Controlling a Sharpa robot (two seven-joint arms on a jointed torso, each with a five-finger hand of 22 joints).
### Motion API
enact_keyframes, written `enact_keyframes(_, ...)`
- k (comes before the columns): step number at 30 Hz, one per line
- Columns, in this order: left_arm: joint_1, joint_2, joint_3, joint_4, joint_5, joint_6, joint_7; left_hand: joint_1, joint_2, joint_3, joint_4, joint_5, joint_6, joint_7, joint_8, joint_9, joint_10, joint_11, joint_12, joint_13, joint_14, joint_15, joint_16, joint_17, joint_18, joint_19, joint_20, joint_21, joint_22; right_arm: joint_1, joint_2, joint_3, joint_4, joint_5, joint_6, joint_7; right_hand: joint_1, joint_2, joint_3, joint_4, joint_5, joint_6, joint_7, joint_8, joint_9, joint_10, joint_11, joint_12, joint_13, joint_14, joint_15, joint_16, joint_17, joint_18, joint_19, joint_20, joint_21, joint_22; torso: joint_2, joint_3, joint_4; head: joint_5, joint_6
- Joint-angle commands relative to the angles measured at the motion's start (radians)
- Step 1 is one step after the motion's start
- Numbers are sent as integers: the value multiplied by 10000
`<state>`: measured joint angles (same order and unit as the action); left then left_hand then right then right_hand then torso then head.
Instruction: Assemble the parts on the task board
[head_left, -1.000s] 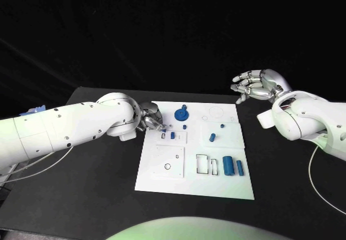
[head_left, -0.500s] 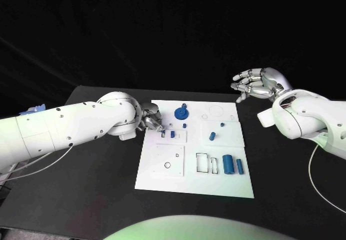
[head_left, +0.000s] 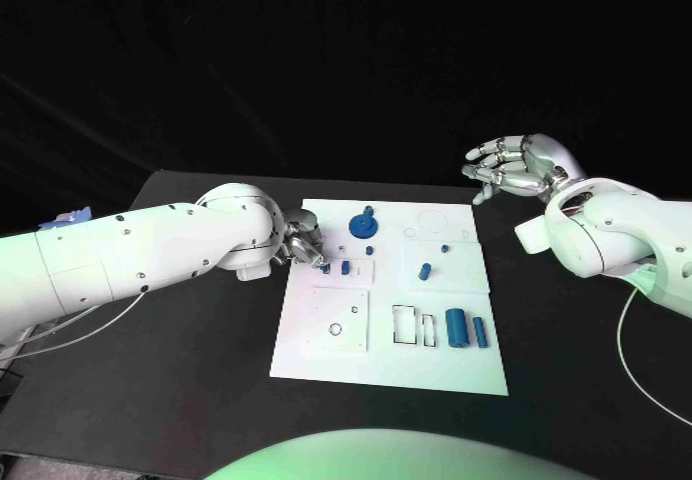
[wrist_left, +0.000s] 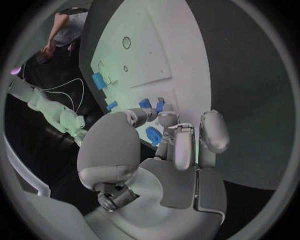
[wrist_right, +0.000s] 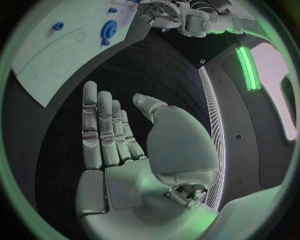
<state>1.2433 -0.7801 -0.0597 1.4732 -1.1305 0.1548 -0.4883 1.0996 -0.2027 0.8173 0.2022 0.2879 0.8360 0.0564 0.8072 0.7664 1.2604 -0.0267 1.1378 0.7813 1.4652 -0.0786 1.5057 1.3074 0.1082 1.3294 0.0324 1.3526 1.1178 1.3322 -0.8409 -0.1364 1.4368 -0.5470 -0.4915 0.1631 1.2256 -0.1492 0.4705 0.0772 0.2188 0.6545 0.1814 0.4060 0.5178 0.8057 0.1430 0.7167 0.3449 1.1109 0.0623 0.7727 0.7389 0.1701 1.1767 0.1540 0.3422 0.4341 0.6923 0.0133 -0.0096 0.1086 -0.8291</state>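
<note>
The white task board (head_left: 325, 350) lies mid-table. My left hand (head_left: 304, 244) hovers over its far left edge with its fingers bent down. Its fingertips (wrist_left: 167, 119) stand just short of one small blue part (head_left: 346, 267) (wrist_left: 145, 103), and another is most likely held between thumb and fingers. A blue gear (head_left: 364, 227) (wrist_left: 153, 135) sits at the far end beside this hand. A blue peg (head_left: 426, 271), a blue cylinder (head_left: 456, 328) and a thin blue bar (head_left: 479, 333) lie further right. My right hand (head_left: 513, 170) (wrist_right: 125, 150) is raised beyond the far right corner, fingers apart and empty.
The board carries outlined slots (head_left: 411, 326) and a round hole (head_left: 335, 330) near its middle. Black table (head_left: 173, 400) surrounds the board on every side. In the right wrist view the board (wrist_right: 37, 60), the gear (wrist_right: 109, 30) and my left hand (wrist_right: 181, 17) lie beyond the palm.
My left hand has edged slightly along the board's left edge. The right hand has hardly moved.
</note>
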Motion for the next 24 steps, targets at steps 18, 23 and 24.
enact_keyframes(18,-31,82,-22,-23,-130,363,-51,-80,46,1849,-1804,102,114,-73,48,10,89,-3,30,3,754,-55,73,1396,-166,53,-38,73,25,-2,-13,4,25,22,-46,97,-68,28,-75,-8,69,-91,409,35,13,-75,0,33,-10,-53,-11,-40,-10,116,65,22,-30,-9,0,9,6,-15,-14)
enact_keyframes(23,-31,90,-24,-39,-267,336,-61,-80,46,1849,-1804,102,114,-73,48,10,89,-3,30,3,754,-55,73,1396,-166,53,-38,73,25,-2,-17,4,36,23,-55,108,-68,28,-75,-8,69,-91,409,35,13,-75,0,33,-10,-53,-11,-40,-10,116,65,22,-30,-9,-6,6,4,-10,-16)
enact_keyframes(24,-31,92,-24,-39,-277,343,-61,-80,46,1849,-1804,102,114,-73,48,10,89,-3,30,3,754,-55,73,1396,-166,53,-38,73,25,-2,-18,4,37,23,-55,109,-68,28,-75,-8,69,-91,409,35,13,-75,0,33,-10,-53,-11,-40,-10,116,65,22,-30,-9,-6,7,2,-10,-16)
